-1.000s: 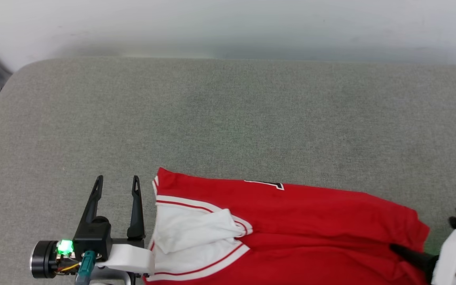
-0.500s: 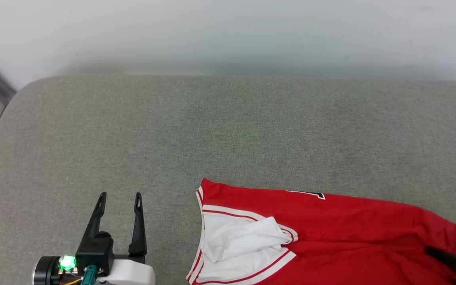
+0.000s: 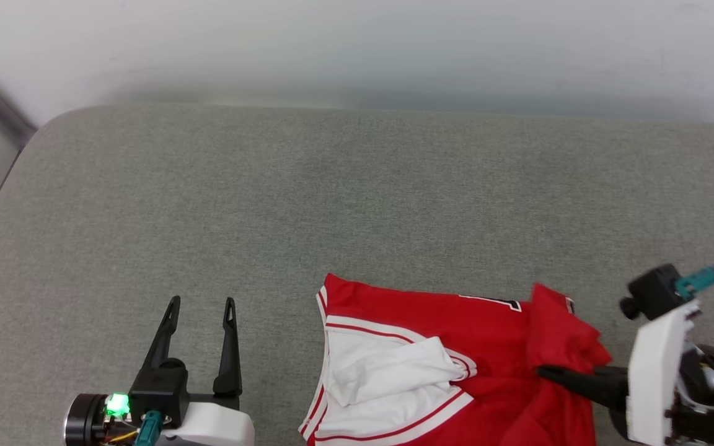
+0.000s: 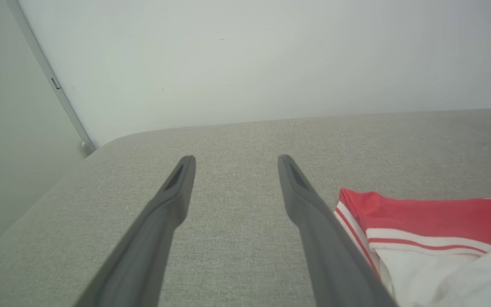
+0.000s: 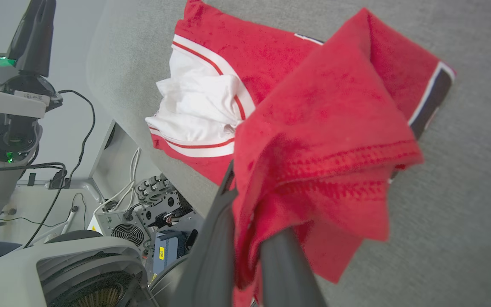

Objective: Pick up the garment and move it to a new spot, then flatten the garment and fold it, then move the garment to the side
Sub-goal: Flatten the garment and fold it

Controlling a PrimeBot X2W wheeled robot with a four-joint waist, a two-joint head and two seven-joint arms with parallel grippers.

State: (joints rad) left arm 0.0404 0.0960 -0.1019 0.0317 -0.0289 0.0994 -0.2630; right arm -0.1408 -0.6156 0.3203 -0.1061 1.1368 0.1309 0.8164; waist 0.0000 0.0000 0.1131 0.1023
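Note:
The garment [image 3: 456, 347], a red jersey with a white inside and striped trim, lies on the grey padded table [image 3: 332, 198] near its front edge. Its right end is bunched and raised, folded back to the left. My right gripper [image 3: 543, 371] is shut on that red hem, fingers pointing left; the right wrist view shows the red cloth of the garment [image 5: 326, 128] draped over my right gripper [image 5: 245, 200], hiding the tips. My left gripper [image 3: 202, 303] stands open and empty, left of the garment and apart from it. In the left wrist view my left gripper [image 4: 235, 158] points over bare table, the garment [image 4: 420, 213] to its right.
A pale wall [image 3: 357, 49] runs behind the table. The table's rounded far-left corner [image 3: 47, 121] meets a metal strip. Beyond the table's front edge in the right wrist view are the robot's base, cables and a fan unit [image 5: 130, 232]. Bare table stretches behind the garment.
The garment first slid to the right across the table. My right gripper then rose and carried the red right end leftward over the shirt. The left gripper stayed open; the head view shifted slightly.

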